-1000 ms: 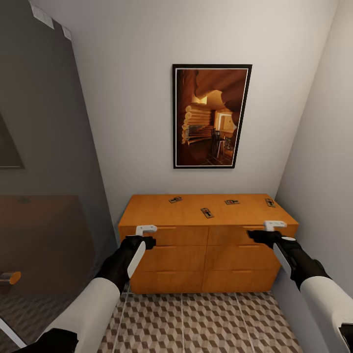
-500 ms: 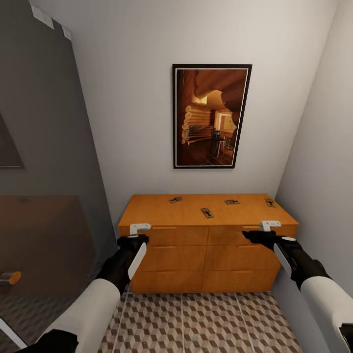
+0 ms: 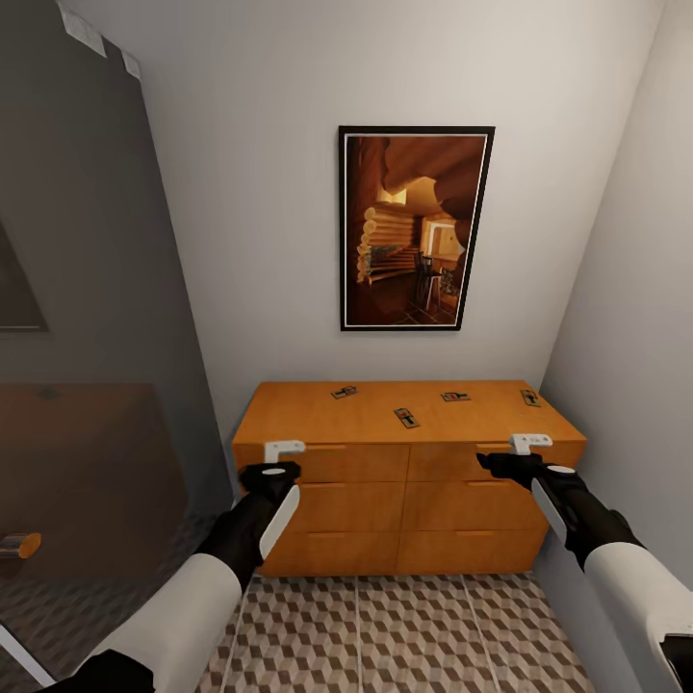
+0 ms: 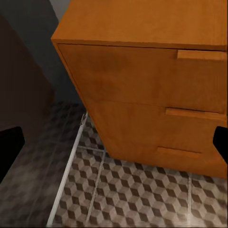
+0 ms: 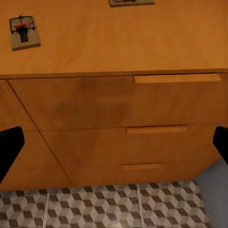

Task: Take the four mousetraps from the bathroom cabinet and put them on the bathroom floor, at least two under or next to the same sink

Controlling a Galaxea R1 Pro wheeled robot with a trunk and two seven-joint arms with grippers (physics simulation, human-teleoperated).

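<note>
Mousetraps, all four, are sitting on top of the cabinet (image 3: 404, 452), spread out along its flat top: one toward the back left (image 3: 344, 392), one nearer the front middle (image 3: 406, 418), one back right of centre (image 3: 455, 396), and one at the far right edge (image 3: 530, 397). From the head view both arms are held out in front of the cabinet's top drawers, left hand (image 3: 284, 449) near the front-left corner and right hand (image 3: 530, 443) near the front-right corner, neither touching a trap. Left hand looks spread, going by its wrist view, where the dark fingertips (image 4: 10, 149) sit at opposite edges with the cabinet corner and the floor (image 4: 123, 199) between them. Right hand is spread too, with its fingertips (image 5: 9, 147) wide apart in its wrist view. That right wrist view picks up stuff the head view can't: a close look at one trap (image 5: 23, 32) with its wire and red spot, plus the edge of another (image 5: 131, 2) further back. A framed picture (image 3: 414, 229) hangs on the wall above.
</note>
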